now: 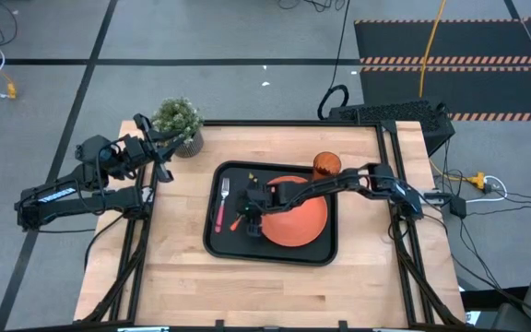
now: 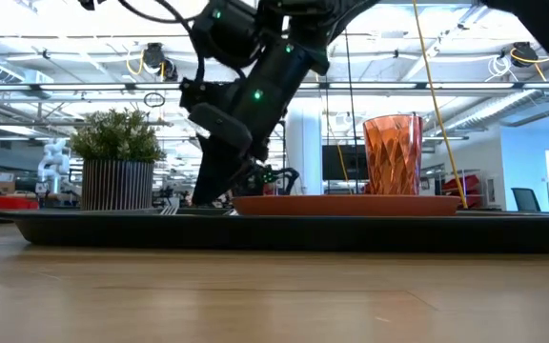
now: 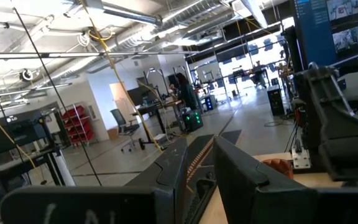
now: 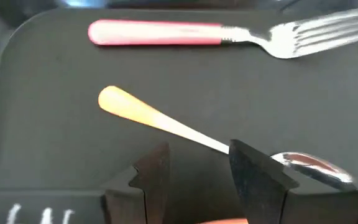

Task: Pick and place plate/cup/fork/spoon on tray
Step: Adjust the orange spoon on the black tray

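Observation:
The black tray [image 1: 219, 244] lies in the middle of the table. On it are the orange plate [image 1: 304, 223], the amber cup [image 1: 326, 166] at its far right corner, the pink-handled fork [image 4: 166, 32] and the orange-handled spoon [image 4: 148, 115]. The fork and spoon lie flat on the tray's left part. My right gripper [image 4: 197, 165] is open, low over the spoon, pointing down, between the fork and the plate. One finger [image 4: 253, 171] stands over the spoon's neck. My left gripper [image 1: 159, 159] is partly open and empty at the table's far left, next to the plant. My right gripper is open over the spoon's neck [image 4: 219, 146], which runs behind one finger. I cannot tell whether that finger touches it. The spoon lies flat on the tray floor.
A potted green plant [image 1: 178, 122] stands at the table's far left corner, just off the tray. In the low view the cup [image 2: 392, 152] stands upright behind the plate [image 2: 351, 203]. Bare wood shows along the table's near side [image 1: 265, 290].

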Robot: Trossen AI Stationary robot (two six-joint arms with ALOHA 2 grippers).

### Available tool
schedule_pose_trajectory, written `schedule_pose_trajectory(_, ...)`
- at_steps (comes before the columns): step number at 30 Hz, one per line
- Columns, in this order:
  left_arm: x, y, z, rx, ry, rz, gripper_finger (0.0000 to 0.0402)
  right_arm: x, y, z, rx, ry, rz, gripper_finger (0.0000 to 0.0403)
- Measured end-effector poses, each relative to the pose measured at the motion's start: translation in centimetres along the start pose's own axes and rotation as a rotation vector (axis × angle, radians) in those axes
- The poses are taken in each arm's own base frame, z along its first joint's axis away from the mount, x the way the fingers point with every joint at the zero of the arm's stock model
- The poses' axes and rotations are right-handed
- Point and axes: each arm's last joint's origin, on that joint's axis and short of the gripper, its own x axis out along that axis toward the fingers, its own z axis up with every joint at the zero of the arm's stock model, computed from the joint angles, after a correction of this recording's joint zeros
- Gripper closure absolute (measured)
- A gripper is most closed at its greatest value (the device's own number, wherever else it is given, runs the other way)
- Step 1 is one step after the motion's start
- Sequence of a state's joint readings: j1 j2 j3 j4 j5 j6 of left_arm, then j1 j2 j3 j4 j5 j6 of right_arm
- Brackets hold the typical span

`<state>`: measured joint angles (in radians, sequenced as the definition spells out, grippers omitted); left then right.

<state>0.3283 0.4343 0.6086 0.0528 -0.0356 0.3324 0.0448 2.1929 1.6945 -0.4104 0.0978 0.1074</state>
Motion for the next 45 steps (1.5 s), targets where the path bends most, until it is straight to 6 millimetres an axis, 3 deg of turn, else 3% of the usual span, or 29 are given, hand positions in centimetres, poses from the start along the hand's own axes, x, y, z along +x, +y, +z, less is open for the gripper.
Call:
schedule_pose_trajectory(15, 0.0, 0.0, 0.0, 0.002, 0.002, -0.001, 0.0321, 2.0, -0.5, -2.0, 0.048, 0.018, 0.040, 0.0245)
schedule_pose_trajectory(35, 0.0, 0.0, 0.0, 0.000, 0.000, 0.000, 0.0321, 2.1, -2.2, -0.8, 0.032, -0.107, 0.028, 0.0245)
schedule_pose_trajectory(45, 0.0, 0.0, 0.0, 0.000, 0.001, 0.000, 0.0321, 2.1, -2.8, -2.1, -0.022, 0.033, -0.077, 0.0245)
